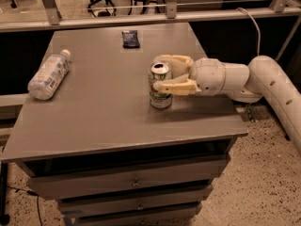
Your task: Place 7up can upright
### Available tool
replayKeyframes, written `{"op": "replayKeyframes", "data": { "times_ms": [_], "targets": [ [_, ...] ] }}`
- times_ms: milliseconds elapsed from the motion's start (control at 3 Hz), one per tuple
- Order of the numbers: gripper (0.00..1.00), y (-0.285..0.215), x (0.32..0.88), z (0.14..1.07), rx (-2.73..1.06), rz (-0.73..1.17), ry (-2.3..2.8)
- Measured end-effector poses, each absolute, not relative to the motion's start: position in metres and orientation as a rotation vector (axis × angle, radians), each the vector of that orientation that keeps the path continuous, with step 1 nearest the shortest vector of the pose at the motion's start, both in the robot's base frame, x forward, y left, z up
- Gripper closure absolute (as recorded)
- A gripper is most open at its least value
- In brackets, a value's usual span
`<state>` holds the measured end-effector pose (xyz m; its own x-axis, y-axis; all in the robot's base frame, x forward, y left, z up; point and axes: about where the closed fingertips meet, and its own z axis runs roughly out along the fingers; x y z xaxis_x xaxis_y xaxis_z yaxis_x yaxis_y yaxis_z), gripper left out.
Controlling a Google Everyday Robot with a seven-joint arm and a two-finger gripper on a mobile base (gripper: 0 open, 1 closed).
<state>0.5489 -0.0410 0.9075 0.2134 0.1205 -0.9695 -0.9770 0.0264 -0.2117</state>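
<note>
The 7up can (161, 97), with a green and white label and a silver top, stands upright on the grey table (103, 112), right of the middle. My gripper (157, 72) reaches in from the right and straddles the can's upper part. One finger (175, 60) is behind the can and the other finger (178, 86) crosses its front. The fingers look slightly spread, loose about the can.
A clear plastic bottle (47, 75) with a white cap lies on its side at the table's left edge. A small dark packet (130, 38) lies at the far edge. Drawers (134, 182) sit below the tabletop. A railing (141, 18) and office chairs stand behind.
</note>
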Motion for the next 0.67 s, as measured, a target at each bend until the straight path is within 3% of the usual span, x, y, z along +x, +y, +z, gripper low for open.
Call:
{"op": "replayKeyframes", "data": {
  "times_ms": [333,667],
  "targets": [
    [0.0,-0.043,0.548,0.905,-1.228,1.088,0.965],
    [0.0,-0.07,0.549,0.905,-1.333,1.02,1.03]
  ]
}}
